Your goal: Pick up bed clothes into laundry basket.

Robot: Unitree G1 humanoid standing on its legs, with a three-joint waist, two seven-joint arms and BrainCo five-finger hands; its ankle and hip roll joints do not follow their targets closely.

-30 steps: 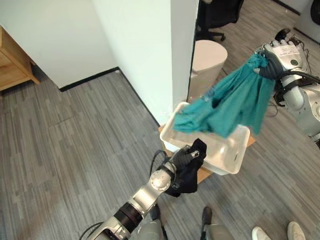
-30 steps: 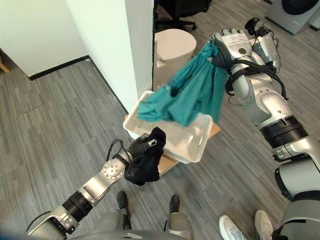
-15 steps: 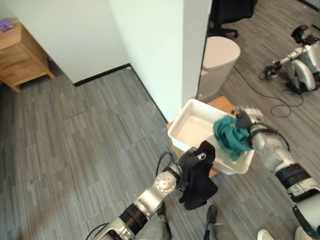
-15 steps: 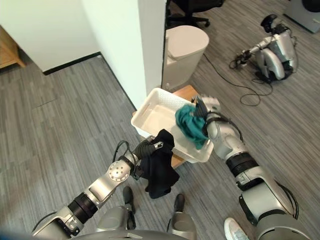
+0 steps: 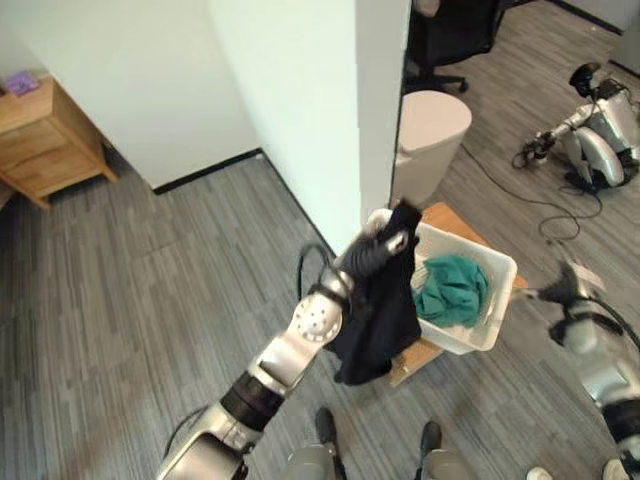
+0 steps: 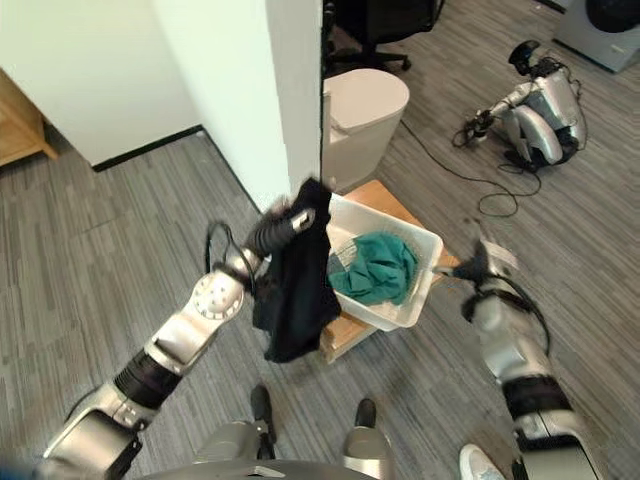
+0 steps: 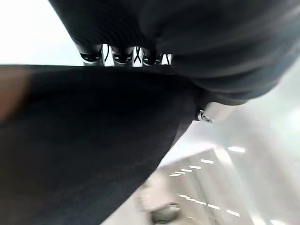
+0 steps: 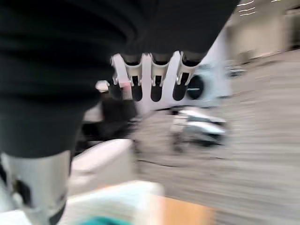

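Observation:
A white laundry basket [image 5: 497, 271] sits on a low wooden stand, and a teal garment [image 5: 451, 291] lies crumpled inside it. My left hand [image 5: 381, 244] is raised at the basket's left rim, shut on the top of a black garment [image 5: 375, 322]. The black garment hangs down outside the basket, in front of the stand. In the left wrist view the black cloth [image 7: 89, 140] spreads under my fingers [image 7: 123, 57]. My right hand [image 6: 481, 266] is off the basket's right side, open with nothing in it; its fingers [image 8: 151, 80] stand straight.
A white wall corner [image 5: 330, 110] rises just behind the basket, with a white bin [image 5: 431, 127] beside it. An office chair [image 5: 445, 40] and another robot lying on the floor [image 5: 600, 128] are further back. A wooden cabinet [image 5: 45, 140] stands far left.
My right hand has let go of the teal garment, which now lies in the basket, and pulled back to the right. My left hand has lifted the black garment up to the basket's rim.

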